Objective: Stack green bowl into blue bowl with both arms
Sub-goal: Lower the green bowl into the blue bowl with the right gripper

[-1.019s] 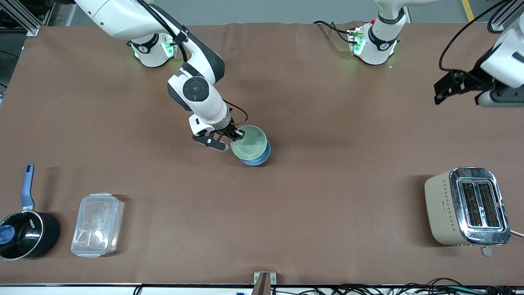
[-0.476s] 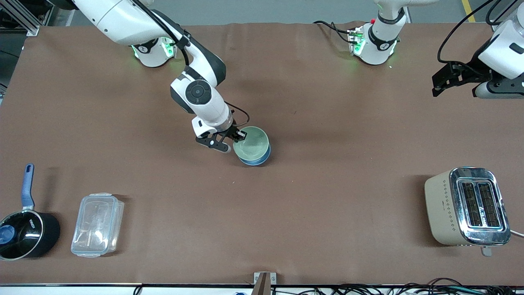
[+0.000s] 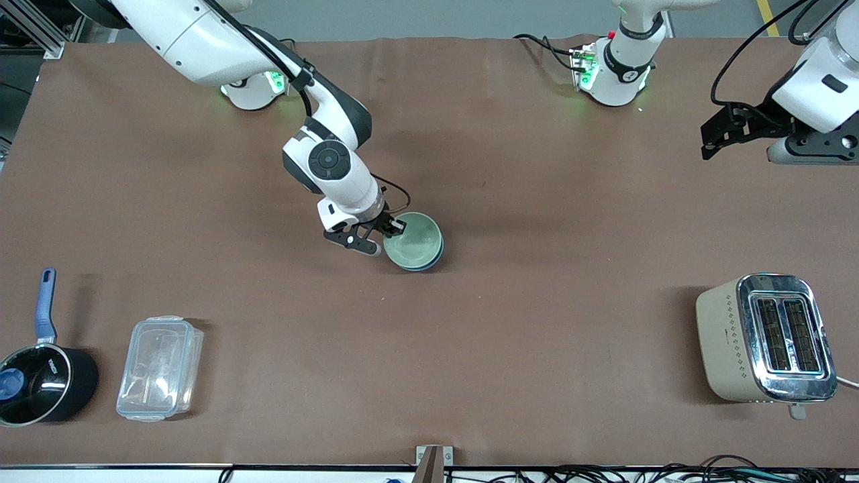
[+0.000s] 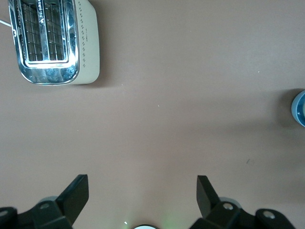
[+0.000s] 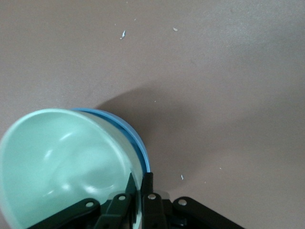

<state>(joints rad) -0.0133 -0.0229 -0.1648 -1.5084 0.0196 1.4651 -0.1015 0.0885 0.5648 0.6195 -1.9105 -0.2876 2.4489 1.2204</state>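
a brown table [image 3: 537, 322] seen from above, with two white robot arms reaching over it. the right gripper [image 3: 392, 229] sits low near the middle of the table, its two black fingers [image 5: 147, 191] pinched on the rim of the green bowl [image 3: 412, 240], one finger inside the rim and one outside. the green bowl is directly at the gripper's fingertips and rests nested inside the blue bowl [image 3: 435, 255], which shows only as a thin blue crescent around the green bowl's edge on the side away from the gripper. in the right wrist view the pale green bowl [image 5: 62, 162] fills the space beside the fingers, and the blue bowl's rim [image 5: 128, 131] curves just outside it. the left gripper [image 3: 728, 131] hangs in the air over the left arm's end of the table, well apart from the bowls, its fingers [image 4: 76, 193] spread wide with nothing between them; this arm waits. a beige and chrome toaster [image 3: 765, 339] stands on the table below that gripper, nearer the front camera. well away from the right gripper, at the right arm's end of the table, are a clear plastic container [image 3: 160, 367] and beside it a black saucepan [image 3: 40, 382] with a blue handle.
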